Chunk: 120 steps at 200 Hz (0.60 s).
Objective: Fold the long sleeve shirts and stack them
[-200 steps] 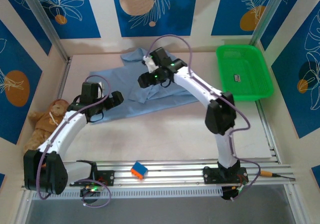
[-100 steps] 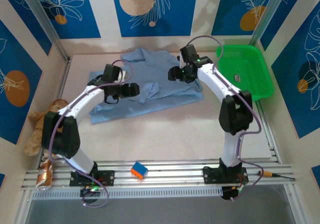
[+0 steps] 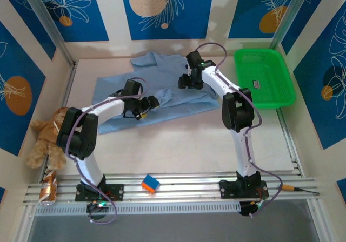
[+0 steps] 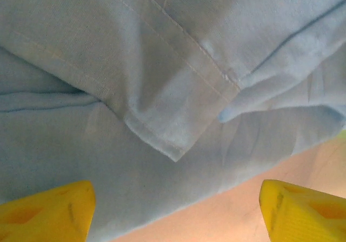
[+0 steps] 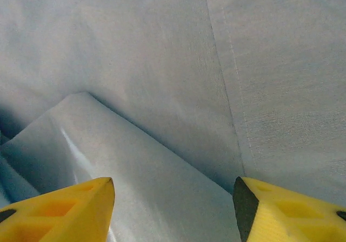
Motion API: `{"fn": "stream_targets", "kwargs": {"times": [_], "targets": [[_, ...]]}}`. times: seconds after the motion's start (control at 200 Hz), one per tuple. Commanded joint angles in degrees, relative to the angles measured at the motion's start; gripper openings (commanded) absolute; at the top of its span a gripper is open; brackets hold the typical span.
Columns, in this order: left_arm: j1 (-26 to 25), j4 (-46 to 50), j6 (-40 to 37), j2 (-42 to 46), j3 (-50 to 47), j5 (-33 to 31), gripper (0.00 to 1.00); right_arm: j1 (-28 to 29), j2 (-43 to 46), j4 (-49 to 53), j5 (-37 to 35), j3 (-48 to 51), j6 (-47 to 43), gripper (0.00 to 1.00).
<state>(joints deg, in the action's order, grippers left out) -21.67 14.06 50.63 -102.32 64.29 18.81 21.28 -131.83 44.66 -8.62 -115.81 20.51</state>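
Bright even light, soft close-ups

- shirt (image 3: 116, 88) showing plain lt blue
- basket (image 3: 263, 52) showing bright green
- teddy bear (image 3: 46, 139) looking tan-orange
- left gripper (image 4: 175, 212) fingertips (image 4: 46, 212) showing yellow
- small block (image 3: 150, 184) looking orange/blue, prob.

White tubular arms (image 3: 105, 108), black joints (image 3: 236, 115), yellow fingers (image 4: 43, 215).

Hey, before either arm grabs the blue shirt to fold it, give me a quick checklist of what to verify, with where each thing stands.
1. Left gripper open, nothing between its fingers: ok.
2. Right gripper open, nothing held: ok.
3. Shirt lying flat for folding: not ok, creased and bunched mid-cloth.
4. A hem corner ahead of the left gripper: ok.
5. Green basket apart from the shirt: ok.
6. Either gripper touching the cloth: cannot tell.
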Motion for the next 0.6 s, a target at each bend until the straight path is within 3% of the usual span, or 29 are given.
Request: {"fn": "stream_targets", "kwargs": {"times": [0.0, 0.38, 0.595], "targets": [[-0.8, -6.0, 7.1, -1.9, 0.1, 1.3, 0.8, -0.4, -1.8, 1.1, 0.1, -0.2, -0.1, 0.61], [-0.8, -12.4, 13.8, -5.6, -0.7, -1.9, 0.74, -1.0, -1.9, -0.1, 0.2, 3.6, 1.0, 0.56], [-0.6, -12.8, 14.0, -6.4, 0.1, -3.3, 0.52, -0.9, -1.8, -0.4, 0.5, 4.3, 1.3, 0.54]]}}
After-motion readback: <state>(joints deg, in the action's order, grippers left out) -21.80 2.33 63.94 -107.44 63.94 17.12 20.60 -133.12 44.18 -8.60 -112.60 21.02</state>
